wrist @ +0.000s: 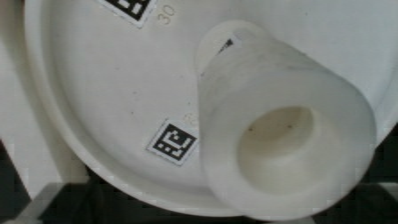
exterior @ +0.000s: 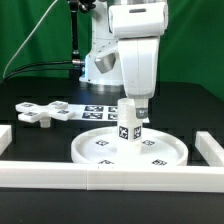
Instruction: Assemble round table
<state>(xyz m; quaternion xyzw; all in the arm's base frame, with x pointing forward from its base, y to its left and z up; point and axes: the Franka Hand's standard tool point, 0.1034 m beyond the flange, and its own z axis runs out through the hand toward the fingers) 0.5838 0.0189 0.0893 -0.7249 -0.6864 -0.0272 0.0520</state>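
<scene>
- From my seat: the leg (exterior: 128,127) is a short thick white cylinder with square tags, standing upright on the middle of the round disc (exterior: 165,152).
- Wrist view looks down at the leg's hollow end (wrist: 285,135).
- Disc has a raised rim and tags, and sits on the counter (exterior: 190,90).
- Cross piece (exterior: 45,112) lies flat off to the exterior view's left.
- Jaws (exterior: 135,103) hang open over the leg's top, gripping nothing.

Black table (exterior: 30,205): disc (exterior: 100,152), cross piece (exterior: 45,113).
</scene>
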